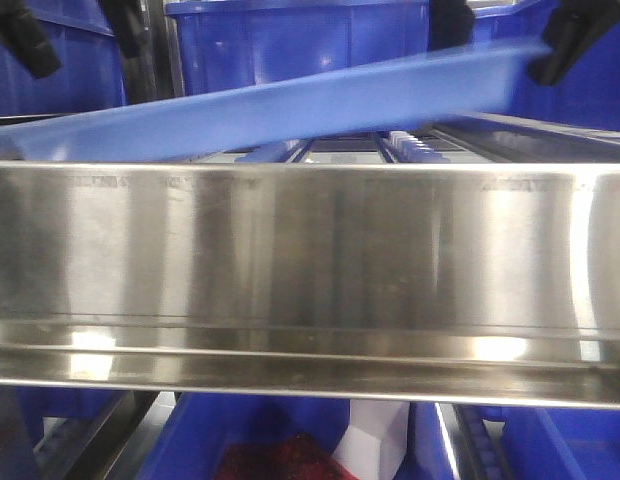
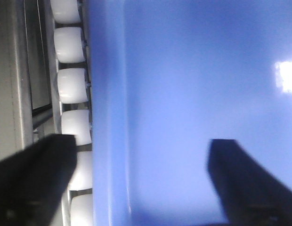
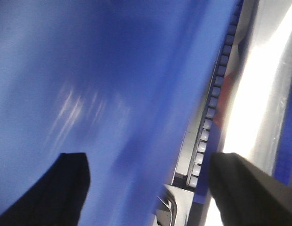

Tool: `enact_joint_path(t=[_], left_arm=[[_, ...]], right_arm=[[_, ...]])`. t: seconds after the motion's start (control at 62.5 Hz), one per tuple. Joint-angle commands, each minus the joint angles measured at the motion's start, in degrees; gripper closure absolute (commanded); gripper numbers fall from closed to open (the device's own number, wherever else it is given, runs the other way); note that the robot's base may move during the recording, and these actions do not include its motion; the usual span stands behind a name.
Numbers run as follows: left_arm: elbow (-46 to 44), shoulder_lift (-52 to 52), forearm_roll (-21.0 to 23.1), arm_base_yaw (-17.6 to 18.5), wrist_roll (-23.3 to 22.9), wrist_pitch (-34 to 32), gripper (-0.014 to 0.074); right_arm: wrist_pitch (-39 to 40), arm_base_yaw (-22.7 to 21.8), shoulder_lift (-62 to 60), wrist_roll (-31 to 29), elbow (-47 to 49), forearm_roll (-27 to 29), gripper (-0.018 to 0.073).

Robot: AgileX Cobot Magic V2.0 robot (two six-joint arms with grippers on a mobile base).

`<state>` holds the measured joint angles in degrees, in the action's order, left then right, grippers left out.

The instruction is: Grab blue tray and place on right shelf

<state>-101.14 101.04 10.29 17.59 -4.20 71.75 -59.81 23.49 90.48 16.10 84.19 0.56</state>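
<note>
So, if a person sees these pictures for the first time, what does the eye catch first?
First the broad shiny front rail of the steel shelf, which fills the middle of the front view. Just above it the light-blue tray hangs tilted, its right end higher. In the left wrist view, a row of white rollers runs beside the tray's edge.

Deep dark-blue storage bins (image 1: 300,45) stand behind, upper level. Lower level: another blue bin (image 1: 250,440) holding something dark red (image 1: 275,462), white object (image 1: 375,440) beside it.
</note>
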Motion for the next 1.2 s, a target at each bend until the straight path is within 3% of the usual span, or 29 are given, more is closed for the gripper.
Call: enact_joint_path(t=[0.0,0.144,0.256,0.448,0.496,0.56,0.751,1.007,1.183], left_arm=[[-1.9,-3.1,1.2,0.2,0.2,5.0,0.0045],[-1.9,-6.3,1.4,0.2,0.2,5.0,0.008],[-1.9,-11.6,1.5,0.6,0.2,4.6,0.0166],[0.0,-24.0,1.4,1.9,0.3,2.1,0.0476],[1.6,-27.2,1.4,2.0,0.3,0.5,0.055],[5.3,-32.7,1.4,2.0,0.3,-2.3,0.0655],[21.7,-51.2,1.5,2.0,0.3,-11.4,0.0638],[49.5,-78.0,1.4,2.0,0.3,-31.6,0.0638],[64.3,-89.9,0.6,2.0,0.3,-44.3,0.0638]], right_arm=[[2.6,-0.1,-3.9,-0.5,1.9,-0.6,-0.0069],[3.2,-0.1,-8.3,-0.5,1.9,-0.6,-0.0022],[3.5,-0.1,-13.7,-0.5,1.8,-1.7,0.0133],[5.2,-0.1,-25.7,-0.5,-1.3,-3.4,0.0449],[6.1,-0.1,-29.2,-0.7,-3.2,-3.4,0.0504],[7.8,-0.1,-33.9,-1.2,-6.5,-3.4,0.0502],[14.2,-0.1,-49.9,-6.0,-20.1,-3.4,0.0503],[25.2,-0.1,-69.3,-8.8,-40.4,-3.4,0.0503],[37.1,-0.1,-78.0,-8.8,-52.0,-4.1,0.0503]])
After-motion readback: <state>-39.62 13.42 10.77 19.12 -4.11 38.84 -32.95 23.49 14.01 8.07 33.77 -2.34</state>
